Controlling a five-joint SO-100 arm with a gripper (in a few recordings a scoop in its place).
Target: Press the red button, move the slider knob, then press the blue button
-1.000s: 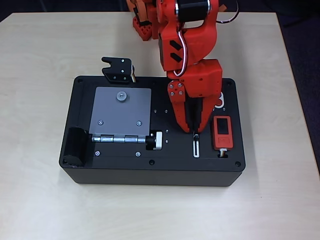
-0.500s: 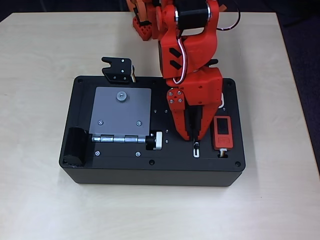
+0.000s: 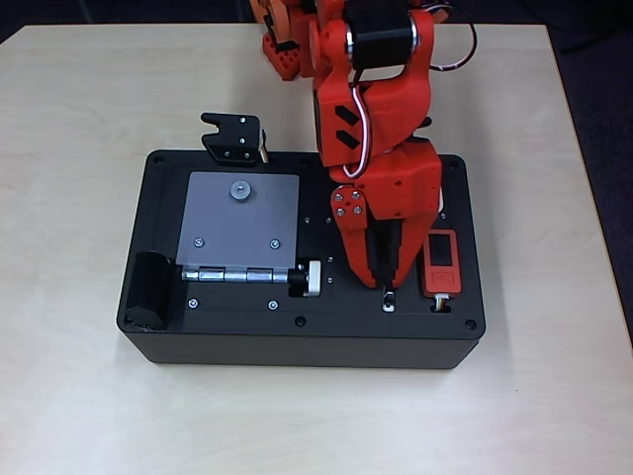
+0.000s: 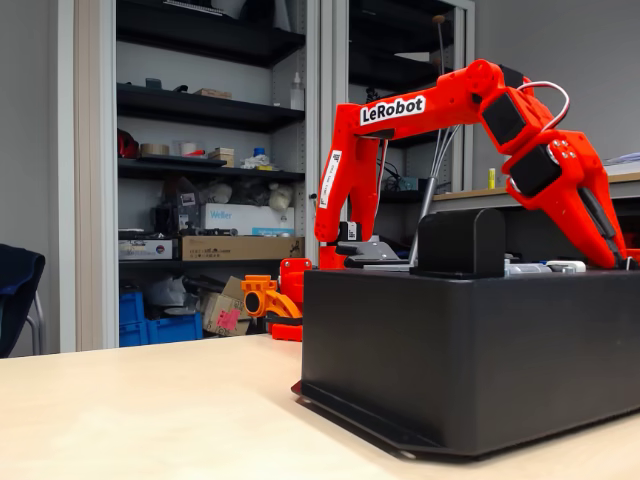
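Note:
In the overhead view my orange gripper [image 3: 384, 284] reaches down onto the black box [image 3: 237, 341], its two fingers drawn together to a point and shut. The tips rest on the narrow white-rimmed slot [image 3: 388, 304] right of centre. The dark slider knob [image 3: 388, 295] sits right at the tips, near the slot's front end. The arm hides the red button and the blue button; a sliver of white bezel [image 3: 441, 206] shows beside the wrist. In the fixed view the gripper [image 4: 622, 262] slants down onto the box top at the right edge.
On the box are a grey hinged plate [image 3: 239, 223] with a silver-and-black cylindrical knob [image 3: 309, 278], an orange-red module with a black screen [image 3: 440, 262] right of the slot, and a black block [image 3: 153, 287] at the left. A black bracket [image 3: 234, 139] sits behind.
The gripper has moved toward the front edge of the box along the slot, and the slider knob has travelled with it from the slot's far end toward the near end.

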